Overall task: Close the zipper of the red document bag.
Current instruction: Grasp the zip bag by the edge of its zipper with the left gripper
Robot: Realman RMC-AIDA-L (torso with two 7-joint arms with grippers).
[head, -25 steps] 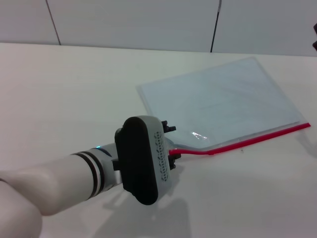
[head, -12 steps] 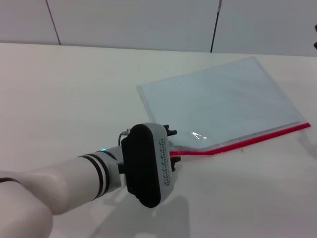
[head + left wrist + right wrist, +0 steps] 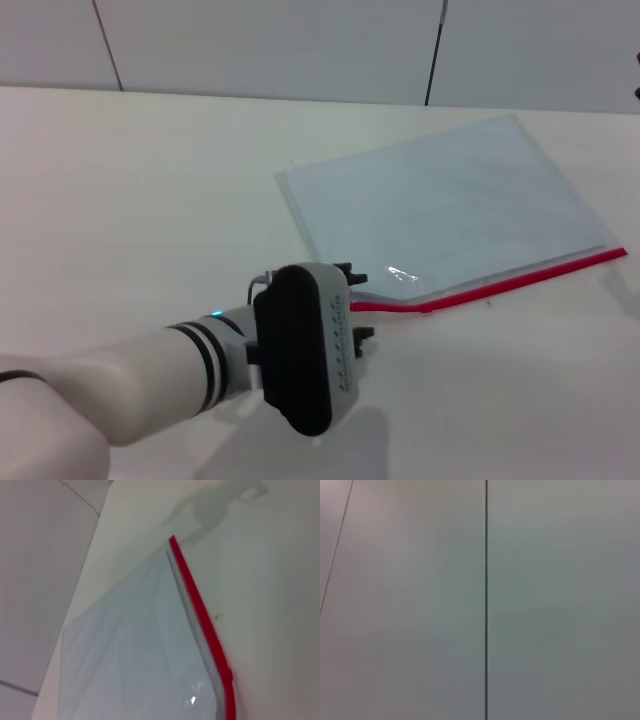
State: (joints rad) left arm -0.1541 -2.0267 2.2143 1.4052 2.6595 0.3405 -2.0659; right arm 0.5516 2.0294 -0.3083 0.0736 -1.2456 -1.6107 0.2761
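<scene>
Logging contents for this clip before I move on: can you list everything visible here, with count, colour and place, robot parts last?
red document bag: one, translucent pale blue-white, lying flat on the table, right of centre in the head view.
zipper: one, bright red strip along the bag's near long edge; its left end rises off the table toward the left gripper.
table: one, off-white, under everything.
wall panels: pale grey with dark seams, behind the table.
left gripper: one, white body with black cover, at the zipper's left end; arm comes in from lower left.
right gripper: only its dark fingertips in view, at the right edge of the head view; its wrist camera shows only wall.
</scene>
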